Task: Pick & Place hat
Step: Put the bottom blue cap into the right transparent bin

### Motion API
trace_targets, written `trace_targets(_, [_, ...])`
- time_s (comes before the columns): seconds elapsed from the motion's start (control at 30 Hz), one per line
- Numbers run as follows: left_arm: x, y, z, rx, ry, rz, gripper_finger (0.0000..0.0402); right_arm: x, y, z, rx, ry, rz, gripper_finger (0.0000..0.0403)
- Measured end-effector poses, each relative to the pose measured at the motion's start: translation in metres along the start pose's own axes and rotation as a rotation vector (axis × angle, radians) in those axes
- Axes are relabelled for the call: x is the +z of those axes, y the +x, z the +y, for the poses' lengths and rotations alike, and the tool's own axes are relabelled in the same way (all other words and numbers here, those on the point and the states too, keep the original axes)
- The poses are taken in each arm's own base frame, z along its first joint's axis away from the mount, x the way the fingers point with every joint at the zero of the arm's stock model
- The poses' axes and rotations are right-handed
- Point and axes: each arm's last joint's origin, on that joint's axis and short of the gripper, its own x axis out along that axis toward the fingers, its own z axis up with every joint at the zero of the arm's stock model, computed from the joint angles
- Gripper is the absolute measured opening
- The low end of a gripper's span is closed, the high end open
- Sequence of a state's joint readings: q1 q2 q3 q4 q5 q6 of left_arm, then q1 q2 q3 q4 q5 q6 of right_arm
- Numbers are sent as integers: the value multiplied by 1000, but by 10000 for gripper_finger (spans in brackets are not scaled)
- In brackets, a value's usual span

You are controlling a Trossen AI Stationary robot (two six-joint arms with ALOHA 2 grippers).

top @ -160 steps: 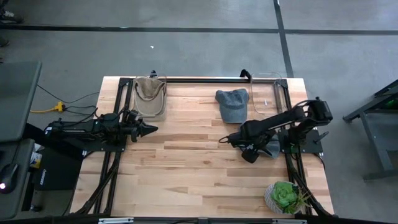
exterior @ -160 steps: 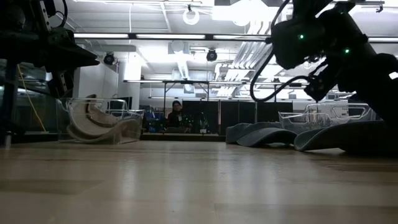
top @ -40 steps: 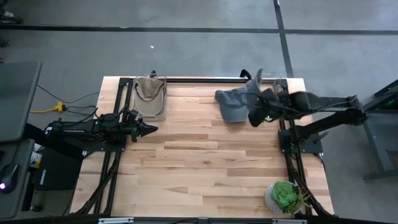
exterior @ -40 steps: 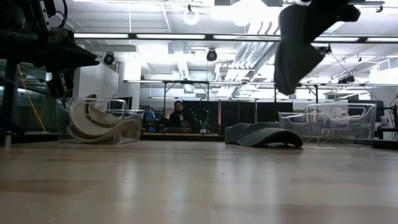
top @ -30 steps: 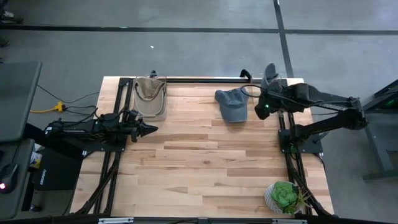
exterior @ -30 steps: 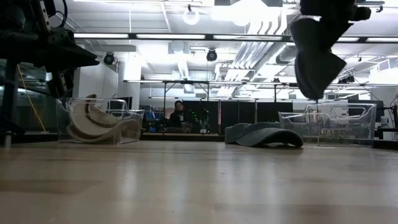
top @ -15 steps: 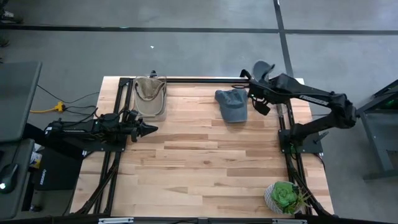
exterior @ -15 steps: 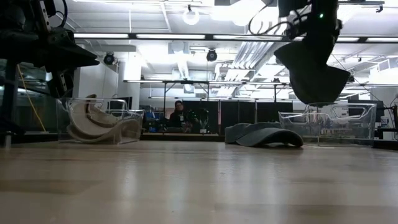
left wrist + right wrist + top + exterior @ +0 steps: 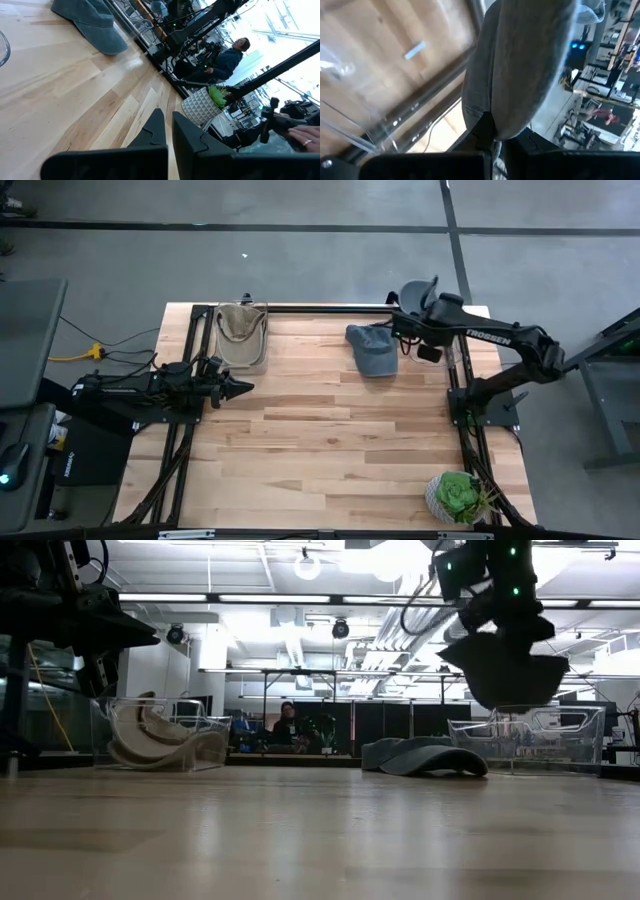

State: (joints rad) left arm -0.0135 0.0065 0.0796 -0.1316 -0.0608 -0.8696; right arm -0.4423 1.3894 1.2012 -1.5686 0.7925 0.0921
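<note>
You can read one word only: "TROSSEN", in white capitals along the forearm of the right arm (image 9: 490, 335), seen from above at the far right of the table (image 9: 300, 460). No other text, number or sign is legible.

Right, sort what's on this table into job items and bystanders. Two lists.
Part of the job:
- dark grey hat held up in the shut right gripper
- clear bin on the right, under that hat
- blue-grey cap lying on the table
- tan hat already in the left clear bin

Just lying about:
- potted succulent
- left gripper, shut and parked
</note>
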Motion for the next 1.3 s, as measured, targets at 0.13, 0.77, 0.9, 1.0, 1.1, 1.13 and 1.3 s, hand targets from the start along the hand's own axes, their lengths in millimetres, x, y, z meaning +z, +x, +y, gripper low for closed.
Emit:
trace_targets(0.13, [0, 0, 0, 0, 0, 0, 1, 5, 12, 6, 43, 41, 36, 10])
trace_targets(0.77, [0, 0, 0, 0, 0, 0, 1, 26, 46, 26, 403, 293, 300, 10])
trace_targets(0.9, [0, 0, 0, 0, 0, 0, 1, 25, 49, 22, 433, 409, 332, 10])
trace_targets(1.0, [0, 0, 0, 0, 0, 0, 1, 22, 49, 16, 457, 514, 324, 10])
trace_targets(1.1, [0, 0, 0, 0, 0, 0, 1, 20, 50, 8, 481, 618, 316, 10])
trace_targets(1.13, [0, 0, 0, -1, 0, 0, 1, 19, 51, 6, 492, 653, 312, 10])
trace_targets(1.3, [0, 0, 0, 0, 0, 0, 1, 14, 49, -4, 550, 792, 272, 10])
